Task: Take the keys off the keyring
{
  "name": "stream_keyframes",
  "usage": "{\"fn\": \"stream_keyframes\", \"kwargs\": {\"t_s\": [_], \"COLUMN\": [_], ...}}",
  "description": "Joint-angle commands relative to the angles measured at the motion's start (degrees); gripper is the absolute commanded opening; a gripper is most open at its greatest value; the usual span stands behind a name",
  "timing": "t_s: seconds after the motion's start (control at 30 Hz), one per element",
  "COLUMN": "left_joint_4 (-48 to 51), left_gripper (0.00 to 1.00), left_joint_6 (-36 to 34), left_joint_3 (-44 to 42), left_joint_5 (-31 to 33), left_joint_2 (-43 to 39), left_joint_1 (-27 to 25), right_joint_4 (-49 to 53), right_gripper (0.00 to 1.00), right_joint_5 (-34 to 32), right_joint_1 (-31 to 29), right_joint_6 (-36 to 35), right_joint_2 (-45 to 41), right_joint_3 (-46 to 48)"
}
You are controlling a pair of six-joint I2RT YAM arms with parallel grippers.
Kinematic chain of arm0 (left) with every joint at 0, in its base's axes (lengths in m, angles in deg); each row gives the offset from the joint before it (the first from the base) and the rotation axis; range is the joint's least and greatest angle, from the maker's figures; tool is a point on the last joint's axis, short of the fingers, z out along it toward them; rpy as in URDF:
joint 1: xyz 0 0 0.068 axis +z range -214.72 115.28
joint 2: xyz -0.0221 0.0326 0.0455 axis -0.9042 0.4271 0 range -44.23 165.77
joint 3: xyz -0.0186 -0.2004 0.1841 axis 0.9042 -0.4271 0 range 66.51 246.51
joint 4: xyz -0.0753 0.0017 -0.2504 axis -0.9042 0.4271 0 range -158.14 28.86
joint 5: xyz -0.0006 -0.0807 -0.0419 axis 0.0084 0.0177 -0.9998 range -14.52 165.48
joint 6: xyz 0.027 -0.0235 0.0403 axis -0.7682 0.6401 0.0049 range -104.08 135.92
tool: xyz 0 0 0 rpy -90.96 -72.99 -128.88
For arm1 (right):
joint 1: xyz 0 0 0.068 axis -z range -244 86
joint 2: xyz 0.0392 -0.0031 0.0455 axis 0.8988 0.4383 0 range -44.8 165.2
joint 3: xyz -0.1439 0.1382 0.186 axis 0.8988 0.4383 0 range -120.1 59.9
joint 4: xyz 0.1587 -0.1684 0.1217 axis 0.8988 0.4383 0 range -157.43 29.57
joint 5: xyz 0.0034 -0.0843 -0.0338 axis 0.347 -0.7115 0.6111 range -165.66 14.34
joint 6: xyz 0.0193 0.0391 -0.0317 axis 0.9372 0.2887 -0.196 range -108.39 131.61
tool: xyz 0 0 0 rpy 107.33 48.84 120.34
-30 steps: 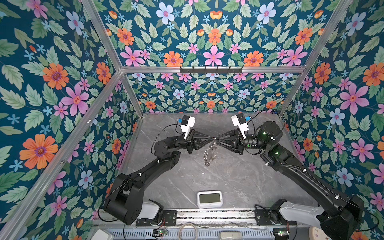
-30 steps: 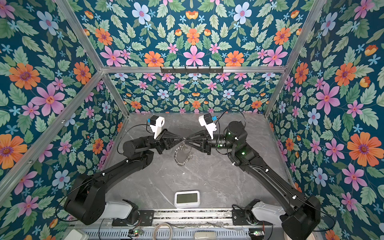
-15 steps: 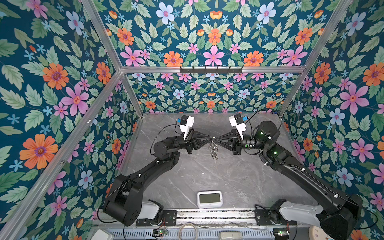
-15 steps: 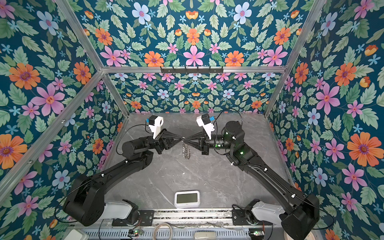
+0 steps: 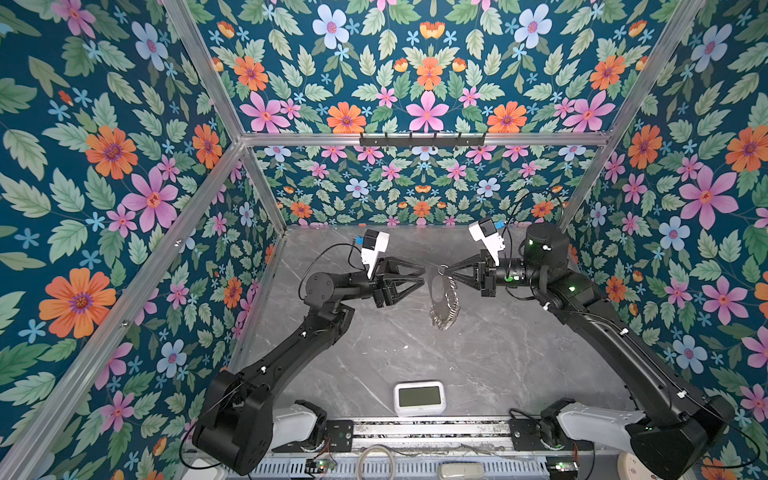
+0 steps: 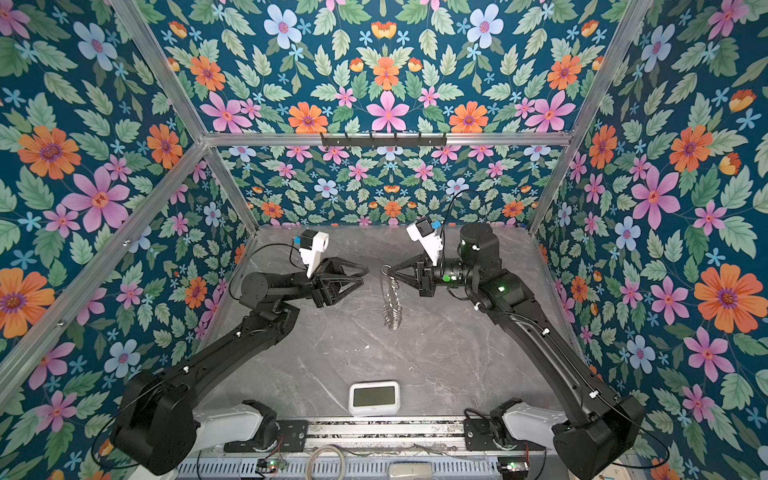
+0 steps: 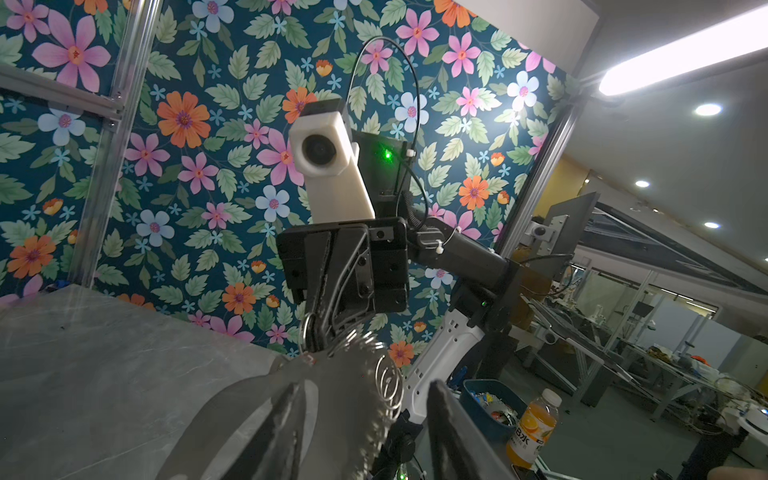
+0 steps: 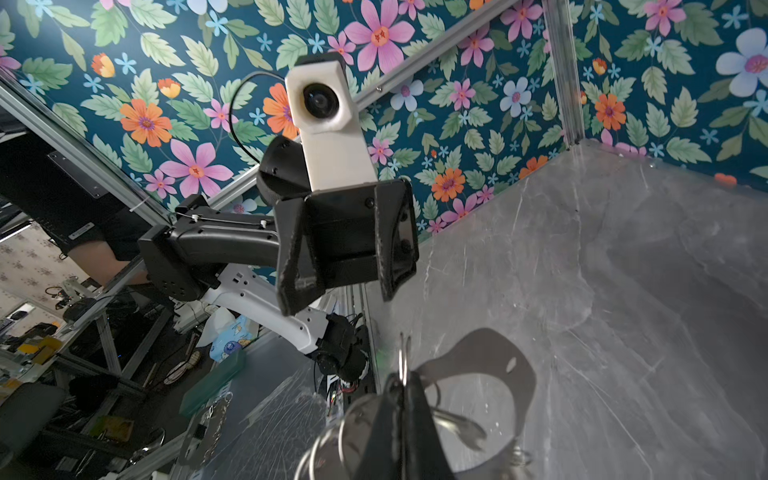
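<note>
The right fingers [image 5: 455, 272] are dangling the keyring [image 5: 444, 305] above the counter [image 5: 415, 361].
They are clamping tight on its upper end, while the left fingers [image 5: 419, 269] are standing parted just beside it, touching nothing.

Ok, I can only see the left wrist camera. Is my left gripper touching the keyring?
Observer: No. In both top views the left gripper is open, with a clear gap between it and the keyring.
Operator: Is anything else down there?
Observer: Yes, a white clock lies on the table near its front edge, far from the keyring.
</note>
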Motion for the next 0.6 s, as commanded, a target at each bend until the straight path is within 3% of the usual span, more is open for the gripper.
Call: {"fn": "stream_keyframes", "kwargs": {"t_s": [0.0, 0.27, 0.57], "left_joint_4": [18.11, 39.57, 52.2], "left_gripper": [0.51, 0.45, 0.44], "left_joint_6": [-11.93, -24.63, -32.74], "left_joint_3": [2.29, 8.75, 13.58], "left_joint_5": [-0.15, 0.2, -0.29], "left_joint_2": [-1.51, -1.67, 0.25], "left_joint_1": [0.04, -0.19, -2.46], "right_joint_4": [14.96, 27.38, 32.58], "right_gripper": [0.0, 0.0, 0.0], "right_joint_5": [3.29, 3.2, -0.56], "right_joint_1": [0.34, 0.26, -2.23], "right_joint_6": [-10.36, -18.31, -21.23], "right_joint_2": [1.32, 5.79, 9.76], "right_joint_3": [-4.17, -10.63, -15.86]}}
